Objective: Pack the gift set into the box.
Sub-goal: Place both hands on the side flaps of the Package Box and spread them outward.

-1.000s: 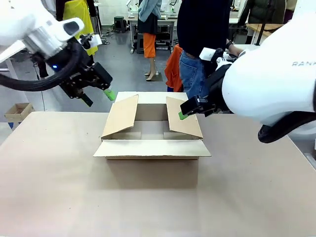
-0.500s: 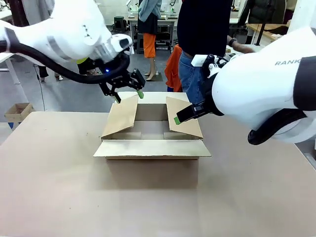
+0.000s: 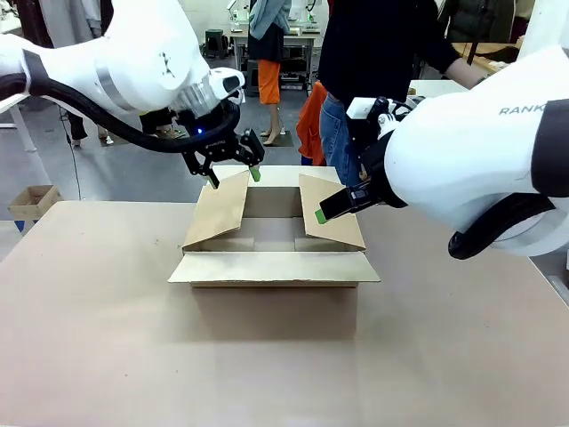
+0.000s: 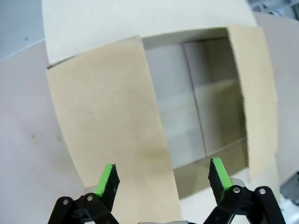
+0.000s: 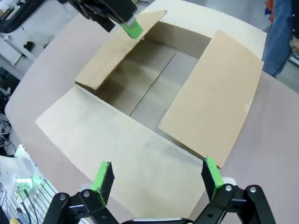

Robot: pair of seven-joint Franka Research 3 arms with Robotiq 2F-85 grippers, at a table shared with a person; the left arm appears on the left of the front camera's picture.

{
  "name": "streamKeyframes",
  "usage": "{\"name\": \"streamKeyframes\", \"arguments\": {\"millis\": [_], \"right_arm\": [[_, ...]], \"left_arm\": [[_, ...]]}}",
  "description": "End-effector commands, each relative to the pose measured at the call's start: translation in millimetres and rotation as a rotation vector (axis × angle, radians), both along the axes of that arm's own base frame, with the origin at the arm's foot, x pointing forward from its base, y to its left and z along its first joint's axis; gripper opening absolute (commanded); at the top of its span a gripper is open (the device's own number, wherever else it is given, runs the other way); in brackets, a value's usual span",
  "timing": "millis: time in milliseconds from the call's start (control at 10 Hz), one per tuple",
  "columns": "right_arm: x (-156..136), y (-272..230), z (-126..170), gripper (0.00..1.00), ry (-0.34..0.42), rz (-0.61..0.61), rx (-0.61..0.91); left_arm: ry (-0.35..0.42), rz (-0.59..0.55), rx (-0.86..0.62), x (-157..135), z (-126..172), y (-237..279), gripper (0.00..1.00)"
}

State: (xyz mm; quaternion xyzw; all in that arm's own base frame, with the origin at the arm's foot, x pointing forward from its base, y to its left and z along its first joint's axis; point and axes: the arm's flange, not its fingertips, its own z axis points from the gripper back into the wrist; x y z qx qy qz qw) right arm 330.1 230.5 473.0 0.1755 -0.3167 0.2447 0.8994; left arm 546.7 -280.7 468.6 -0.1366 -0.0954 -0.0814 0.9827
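Cardboard box (image 3: 271, 307) at the middle of the table (image 3: 89, 356) in the front view, mouth upward, bare inside as seen from both wrists. Near flap (image 3: 271, 267) and far flap (image 3: 267, 175) folded out flat. Left flap (image 3: 218, 209) and right flap (image 3: 333, 213) leaning inward over the mouth and narrowing it. Left gripper (image 3: 234, 178) just above the far top corner of the left flap, spread wide, holding nothing, with that flap's inner edge running up between its green pads (image 4: 108, 172) in the left wrist view. Right gripper (image 3: 324, 213) low over the right flap, right of centre, likewise wide apart and empty; contact with the cardboard impossible to tell. Step in hand, by judgement: pushing the two side flaps outward to clear the opening for the gift set. Best done by setting one pad behind each flap's free edge and sweeping outward and down past upright, to prevent spring-back. Worth moving both arms apart evenly, to avoid sliding or tipping a light, empty carton. No hard clamping on the cardboard. Clearance to be kept from the person (image 3: 364, 89) standing at upper middle beyond the box.
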Motion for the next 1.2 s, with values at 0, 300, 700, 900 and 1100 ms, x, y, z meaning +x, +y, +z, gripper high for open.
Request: {"name": "streamKeyframes", "arguments": {"millis": [0, 300, 700, 900, 1100], "right_arm": [[-1, -1, 5, 1.00, 0.016, -0.015, 0.004], [-1, -1, 5, 1.00, 0.016, -0.015, 0.004], [-1, -1, 5, 1.00, 0.016, -0.015, 0.004], [-1, -1, 5, 1.00, 0.016, -0.015, 0.004], [-1, -1, 5, 1.00, 0.016, -0.015, 0.004]], "left_arm": [[-0.052, 0.109, 0.131, 16, -12, -26, 1.00], [-0.051, 0.202, 0.339, 27, -32, -50, 1.00], [-0.054, 0.197, 0.464, 29, -46, -51, 1.00], [-0.084, 0.214, 0.482, 26, -38, -42, 1.00], [-0.132, 0.255, 0.555, 16, -27, -19, 1.00]]}}
